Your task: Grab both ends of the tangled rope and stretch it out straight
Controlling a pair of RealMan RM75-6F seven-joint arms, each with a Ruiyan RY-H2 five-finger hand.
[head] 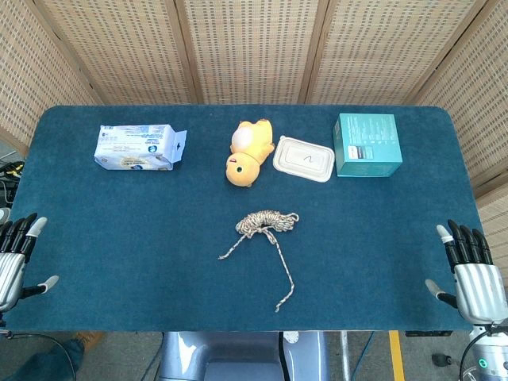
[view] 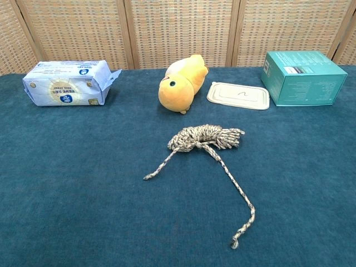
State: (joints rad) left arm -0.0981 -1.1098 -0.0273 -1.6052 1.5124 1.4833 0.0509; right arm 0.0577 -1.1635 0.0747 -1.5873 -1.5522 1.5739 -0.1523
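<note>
Both hands hover above the near corners of the blue desk (head: 119, 254), left hand (head: 14, 258) and right hand (head: 472, 278), each with fingers spread and holding nothing. Between them, mid-desk, lies the tangled rope (view: 206, 137), its two loose ends trailing toward the robot, well apart from either hand.

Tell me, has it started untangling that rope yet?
Nothing looks done: the speckled beige rope lies bundled mid-table, two loose ends trailing. The left hand and right hand hover open at the table's edges, holding nothing. Left: grabbing both ends and pulling straight.
</note>
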